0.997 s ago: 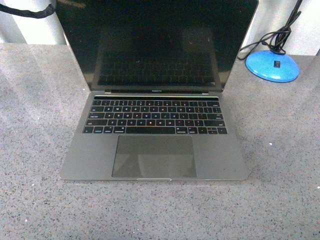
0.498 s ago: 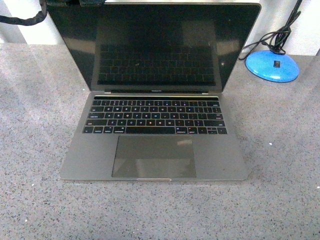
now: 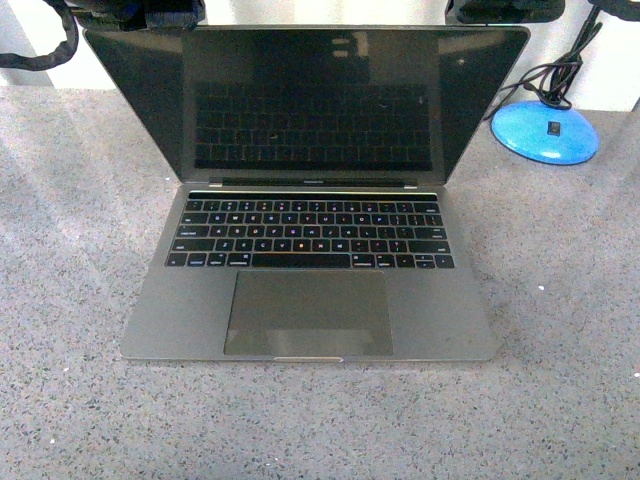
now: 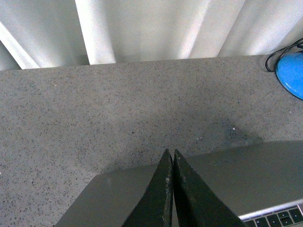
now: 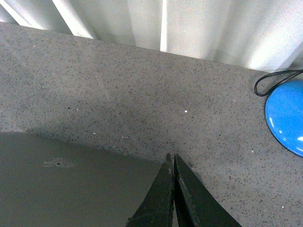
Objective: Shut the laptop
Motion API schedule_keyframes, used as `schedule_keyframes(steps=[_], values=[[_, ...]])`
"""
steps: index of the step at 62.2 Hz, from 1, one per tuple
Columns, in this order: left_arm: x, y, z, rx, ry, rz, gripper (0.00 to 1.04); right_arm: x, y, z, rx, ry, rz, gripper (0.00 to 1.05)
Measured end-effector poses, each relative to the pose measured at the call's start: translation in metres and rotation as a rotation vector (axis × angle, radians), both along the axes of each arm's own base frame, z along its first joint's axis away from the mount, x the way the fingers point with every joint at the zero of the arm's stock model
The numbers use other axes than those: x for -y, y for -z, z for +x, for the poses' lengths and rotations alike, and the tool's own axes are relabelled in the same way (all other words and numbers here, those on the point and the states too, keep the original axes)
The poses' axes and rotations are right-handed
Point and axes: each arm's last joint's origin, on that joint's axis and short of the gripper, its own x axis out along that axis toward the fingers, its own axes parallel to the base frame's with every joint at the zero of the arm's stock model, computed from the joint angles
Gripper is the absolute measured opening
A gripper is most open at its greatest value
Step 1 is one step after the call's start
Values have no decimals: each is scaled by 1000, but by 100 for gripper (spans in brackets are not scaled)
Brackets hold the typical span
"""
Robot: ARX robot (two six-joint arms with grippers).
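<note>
Because a lid is pushed and not grasped, I have both tools closed into a blunt wedge. The left gripper [image 4: 171, 158] has its two fingers pressed together with no gap, and the right gripper [image 5: 171, 161] is the same; neither one holds anything. They stand behind the laptop [image 3: 310, 300], on the outer side of its lid [image 4: 246, 175], one toward each upper corner, so I judge the push would be even and the hinge would not twist.

From the front camera I see only dark parts of the left arm [image 3: 150, 12] and the right arm [image 3: 505, 10] above the top edge of the screen. The laptop rests flat on the grey speckled table [image 3: 70, 300], straight in front of the robot, keyboard toward me. The screen is open and black, and it leans toward me.

In the right wrist view the grey lid with its pale logo [image 5: 58, 163] lies just under the fingers. Whether the tips really touch the metal, I cannot tell in either wrist view. A blue round base [image 3: 545, 130] with a black cable stands on the table to the right of the screen, apart from it.
</note>
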Motion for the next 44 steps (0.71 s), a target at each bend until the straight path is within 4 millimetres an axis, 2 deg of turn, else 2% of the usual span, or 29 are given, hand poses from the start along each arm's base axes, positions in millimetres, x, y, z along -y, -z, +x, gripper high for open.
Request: schedule_keyframes(steps=[28,44], values=[[-2,10,-12,-57,11,15,4,-6,15,-15,-60,34,6,1],[-6,26,-21,-123,5,29,4,-8,28,-24,-103,47,-5,1]])
